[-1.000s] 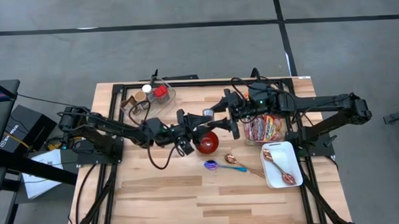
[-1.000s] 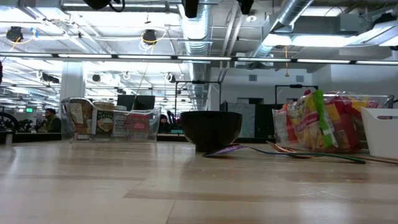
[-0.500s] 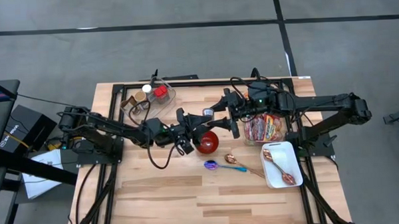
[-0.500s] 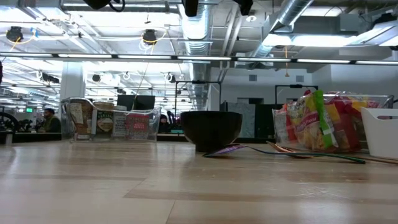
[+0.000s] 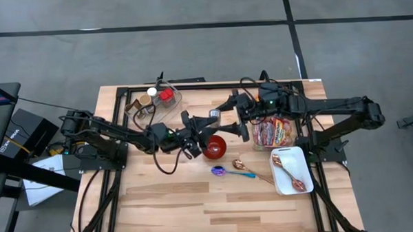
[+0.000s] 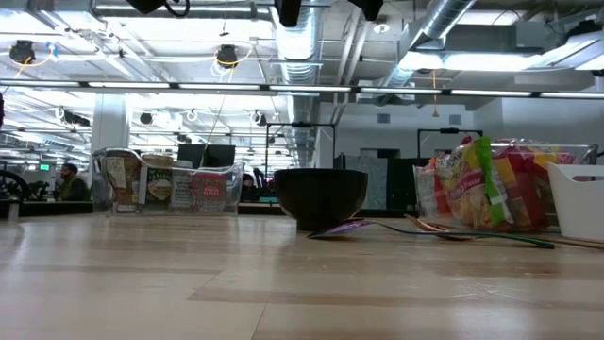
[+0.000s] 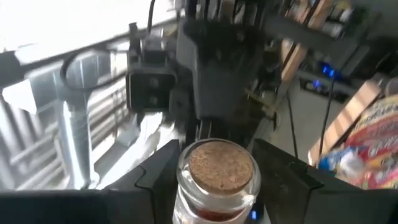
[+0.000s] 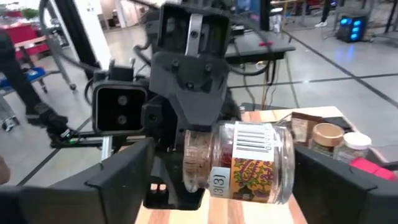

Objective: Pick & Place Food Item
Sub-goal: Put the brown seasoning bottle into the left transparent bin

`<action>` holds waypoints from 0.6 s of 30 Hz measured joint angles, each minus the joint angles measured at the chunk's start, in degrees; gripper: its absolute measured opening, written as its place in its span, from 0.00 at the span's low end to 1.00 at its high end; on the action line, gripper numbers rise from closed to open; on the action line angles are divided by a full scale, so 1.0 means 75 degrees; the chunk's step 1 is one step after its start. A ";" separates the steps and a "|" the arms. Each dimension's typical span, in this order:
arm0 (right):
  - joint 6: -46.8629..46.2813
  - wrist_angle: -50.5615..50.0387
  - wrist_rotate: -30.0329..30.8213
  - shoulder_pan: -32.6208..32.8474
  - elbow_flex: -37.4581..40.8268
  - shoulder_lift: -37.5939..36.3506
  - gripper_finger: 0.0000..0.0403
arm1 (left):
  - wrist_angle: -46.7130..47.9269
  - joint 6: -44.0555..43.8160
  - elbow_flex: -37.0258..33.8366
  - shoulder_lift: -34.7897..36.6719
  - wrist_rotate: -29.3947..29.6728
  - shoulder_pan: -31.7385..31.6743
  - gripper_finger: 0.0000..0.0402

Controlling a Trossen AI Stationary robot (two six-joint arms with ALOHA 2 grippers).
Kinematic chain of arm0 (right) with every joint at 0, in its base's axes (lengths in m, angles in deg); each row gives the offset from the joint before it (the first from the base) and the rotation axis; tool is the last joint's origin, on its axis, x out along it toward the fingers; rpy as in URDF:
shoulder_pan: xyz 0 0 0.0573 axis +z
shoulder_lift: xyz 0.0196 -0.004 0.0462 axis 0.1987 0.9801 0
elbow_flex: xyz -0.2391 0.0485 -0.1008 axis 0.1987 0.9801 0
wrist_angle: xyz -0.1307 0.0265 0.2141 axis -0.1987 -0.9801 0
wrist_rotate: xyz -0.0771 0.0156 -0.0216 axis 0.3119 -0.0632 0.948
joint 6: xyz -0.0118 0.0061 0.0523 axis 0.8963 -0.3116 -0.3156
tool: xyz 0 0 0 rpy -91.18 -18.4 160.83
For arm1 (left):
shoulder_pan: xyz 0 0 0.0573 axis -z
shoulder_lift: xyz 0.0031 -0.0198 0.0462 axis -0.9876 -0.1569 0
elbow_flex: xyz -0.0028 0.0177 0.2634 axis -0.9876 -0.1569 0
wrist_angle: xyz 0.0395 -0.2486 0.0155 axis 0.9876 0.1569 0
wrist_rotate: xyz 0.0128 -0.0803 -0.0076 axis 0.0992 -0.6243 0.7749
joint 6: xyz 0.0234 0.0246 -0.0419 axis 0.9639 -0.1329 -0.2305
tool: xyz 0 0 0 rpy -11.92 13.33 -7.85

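A glass jar [image 8: 242,163] with a cork lid [image 7: 216,165] and a barcode label hangs in the air over the table's middle, above the red bowl [image 5: 215,147]. My left gripper [image 5: 205,124] comes from the table's left and is shut on the jar. My right gripper [image 8: 227,186] faces it from the right and is open. Its two fingers [image 8: 124,177] stand on either side of the jar, with a gap showing only on the cork side. In the high view the jar [image 5: 214,116] shows between the two grippers. My left gripper pinches the jar between its two fingers, on the glass sides [image 7: 186,186] close under the cork lid. The fingers come about level from the table's left and lie across the jar. The jar is lifted clear and lies on its side, its glass bottom [image 8: 287,168] sticking out free.
A clear bin [image 5: 154,100] of jars stands at the far left and a bin of snack packets [image 5: 276,133] at the right. A white tray [image 5: 291,169] holds copper spoons. A purple spoon [image 5: 219,171] and another spoon [image 5: 244,174] lie near the bowl [image 6: 321,196].
My right gripper's fingers have spread wider about the jar, and both hands have stayed where they were. The jar has stayed in the air between them, passing from my right gripper's hold to my left's.
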 joint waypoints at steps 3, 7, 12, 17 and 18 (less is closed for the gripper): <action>0.0019 -0.0178 -0.0013 -0.0279 0.0000 -0.0124 0.88 | 0.0060 -0.0217 -0.0003 0.0007 0.0541 -0.0011 0.43; 0.0059 -0.0440 -0.0091 -0.0630 -0.0009 -0.0213 0.90 | 0.0467 -0.0764 -0.0015 0.0160 0.1117 -0.0077 0.43; 0.0148 -0.0702 -0.0141 -0.0760 -0.0009 -0.0222 0.91 | 0.1001 -0.1651 -0.0015 0.0506 0.1545 -0.0302 0.43; 0.0351 -0.1212 -0.0210 -0.0760 -0.0009 -0.0257 0.91 | 0.2358 -0.3296 -0.0017 0.1123 0.1984 -0.0650 0.43; 0.0379 -0.1344 -0.0211 -0.0765 -0.0009 -0.0272 0.91 | 0.2761 -0.3686 -0.0018 0.1298 0.1963 -0.0719 0.43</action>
